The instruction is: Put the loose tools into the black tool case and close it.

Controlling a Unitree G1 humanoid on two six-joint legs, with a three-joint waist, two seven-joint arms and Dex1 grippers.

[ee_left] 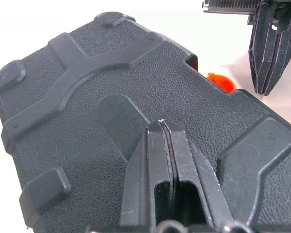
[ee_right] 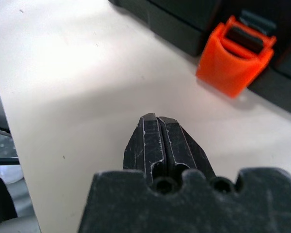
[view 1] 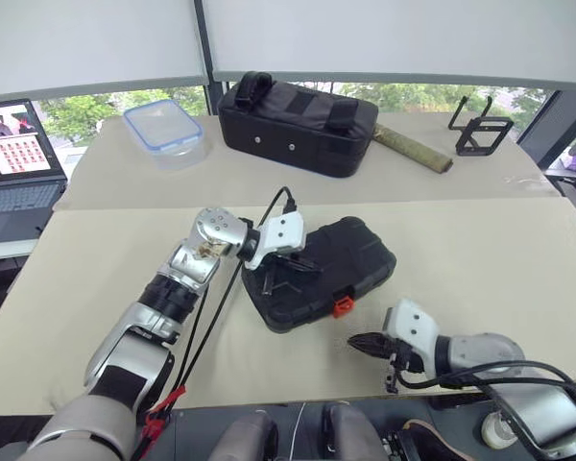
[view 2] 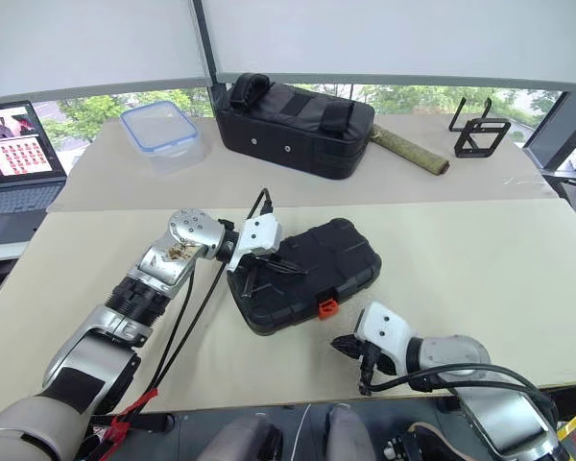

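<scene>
The black tool case [view 1: 346,259] lies with its ribbed lid up in the middle of the table. Its orange latch [view 1: 343,306] sticks out from the front edge toward me. My left gripper [view 1: 300,261] is shut, and its tips rest on the lid [ee_left: 87,97] near the case's middle. My right gripper [view 1: 355,341] is also shut and empty. It hovers low over the table just in front of the latch [ee_right: 235,60], apart from it. The loose tools are out of view.
At the back stand a larger black fabric bag [view 1: 298,125], a clear container with a blue rim [view 1: 165,130], a brown stick [view 1: 413,149] and a black wire stand [view 1: 480,130]. A laptop [view 1: 14,163] sits off the table's left side.
</scene>
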